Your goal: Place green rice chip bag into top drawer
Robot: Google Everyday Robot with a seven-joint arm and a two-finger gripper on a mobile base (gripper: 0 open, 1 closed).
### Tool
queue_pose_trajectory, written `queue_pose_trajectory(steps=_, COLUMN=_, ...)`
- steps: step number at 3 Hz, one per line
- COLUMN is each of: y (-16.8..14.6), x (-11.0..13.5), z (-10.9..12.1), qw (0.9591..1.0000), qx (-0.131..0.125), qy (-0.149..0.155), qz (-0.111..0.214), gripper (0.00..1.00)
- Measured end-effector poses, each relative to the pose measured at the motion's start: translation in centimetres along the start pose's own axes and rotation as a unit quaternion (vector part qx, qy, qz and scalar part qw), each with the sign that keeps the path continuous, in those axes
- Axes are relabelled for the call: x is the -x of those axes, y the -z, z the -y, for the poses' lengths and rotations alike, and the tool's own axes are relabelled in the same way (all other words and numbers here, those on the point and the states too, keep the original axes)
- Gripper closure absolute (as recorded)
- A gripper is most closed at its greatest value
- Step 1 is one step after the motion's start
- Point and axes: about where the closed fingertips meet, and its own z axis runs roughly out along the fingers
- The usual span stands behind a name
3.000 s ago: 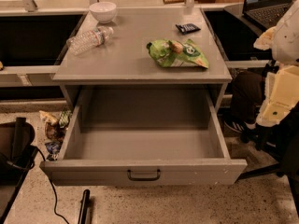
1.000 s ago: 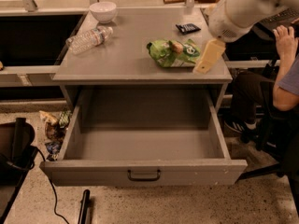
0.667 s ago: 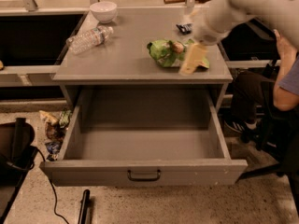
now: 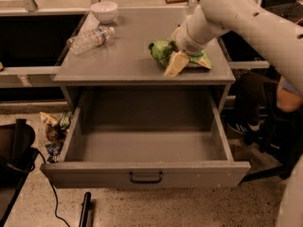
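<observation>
The green rice chip bag (image 4: 160,51) lies crumpled on the grey cabinet top (image 4: 128,51), at its right front. Its white lower part (image 4: 202,61) pokes out to the right of my arm. My gripper (image 4: 177,63) reaches in from the upper right and sits right at the bag's front side, covering its middle. The top drawer (image 4: 142,173) is pulled fully out below the cabinet top, and nothing lies inside it. Its small dark handle (image 4: 146,178) is at the centre of the front panel.
A clear water bottle (image 4: 90,39) lies on the top's left side and a white bowl (image 4: 104,11) stands at the back left. Snack packets (image 4: 54,126) lie on the floor to the left. A seated person (image 4: 289,93) is at the right.
My arm has swung in from the right, moved left across the cabinet top and come down onto the green bag. The small black packet is now hidden behind the arm.
</observation>
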Motion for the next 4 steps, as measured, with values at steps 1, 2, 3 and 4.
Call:
queue_pose_trajectory(steps=1, y=-1.4, x=0.4, z=0.2, qw=0.9998, qx=0.0, qy=-0.011, qz=0.019, gripper=0.42)
queue_pose_trajectory(steps=2, y=-1.2, x=0.7, z=0.6, qw=0.9985, qx=-0.009, qy=-0.025, qz=0.049, gripper=0.66)
queue_pose_trajectory(steps=3, y=1.4, x=1.6, z=1.3, qw=0.9931, qx=-0.032, qy=-0.03, qz=0.109, gripper=0.89)
queue_pose_trajectory(steps=4, y=5.2, x=0.8, z=2.0, qw=0.9853, qx=-0.067, qy=-0.044, qz=0.151, gripper=1.0)
